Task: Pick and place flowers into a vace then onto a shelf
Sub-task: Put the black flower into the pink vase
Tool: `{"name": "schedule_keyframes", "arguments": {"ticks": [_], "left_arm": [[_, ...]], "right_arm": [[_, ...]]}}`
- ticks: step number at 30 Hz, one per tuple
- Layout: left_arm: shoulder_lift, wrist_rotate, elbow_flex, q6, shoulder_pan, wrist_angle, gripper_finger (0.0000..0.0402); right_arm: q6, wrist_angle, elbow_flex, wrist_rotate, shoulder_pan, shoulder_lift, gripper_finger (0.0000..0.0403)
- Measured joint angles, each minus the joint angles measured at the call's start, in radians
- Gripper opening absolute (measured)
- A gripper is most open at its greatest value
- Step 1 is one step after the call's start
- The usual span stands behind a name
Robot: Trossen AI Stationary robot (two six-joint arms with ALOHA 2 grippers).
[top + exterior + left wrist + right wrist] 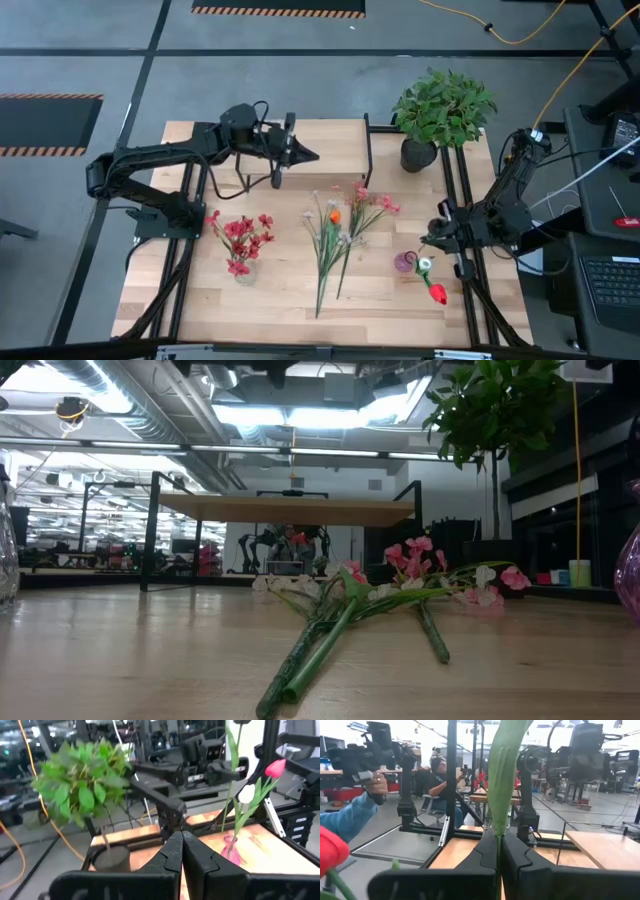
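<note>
Several loose flowers (335,240) lie flat on the table's middle, also seen in the low view (340,610). A small pink vase (405,263) near the right edge holds a red tulip (437,293) and a white bloom (246,794). My right gripper (428,240) is beside this vase, shut on a green stem. A clear vase with red flowers (240,245) stands at the left. The shelf (330,150) stands at the far side. My left gripper (300,152) hovers over it, shut and empty (182,850). My right gripper pinches a broad green stem or leaf (501,815) between its two fingers. It comes in about level from the table's right side, with the fingers across the stem. The stem rises upright above the fingers. The gripper hides its lower end.
A bushy green plant in a black pot (440,110) stands at the far right corner beside the shelf. Black frame rails (465,200) run along both table sides. A person with a blue sleeve (350,817) holds a device beyond the table. Bare wood lies near the front edge.
</note>
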Motion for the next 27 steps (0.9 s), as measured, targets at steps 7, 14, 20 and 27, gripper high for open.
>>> {"name": "schedule_keyframes", "arguments": {"ticks": [7, 14, 20, 27], "left_arm": [[0.000, 0.000, 0.000, -0.011, -0.063, 0.088, 0.0003], [0.000, -0.059, 0.000, -0.006, -0.123, 0.160, 0.0002], [0.000, -0.204, 0.000, -0.008, -0.158, 0.172, 0.0001], [0.000, -0.238, 0.000, -0.014, -0.186, 0.171, 0.0005]], "right_arm": [[-0.023, 0.046, 0.000, 0.000, 0.000, 0.032, 0.0000], [-0.066, 0.104, 0.000, -0.023, -0.001, 0.037, 0.0000], [-0.026, 0.104, 0.000, -0.039, 0.000, 0.050, 0.0000], [-0.022, 0.105, 0.000, -0.039, -0.001, 0.068, 0.0000]]}}
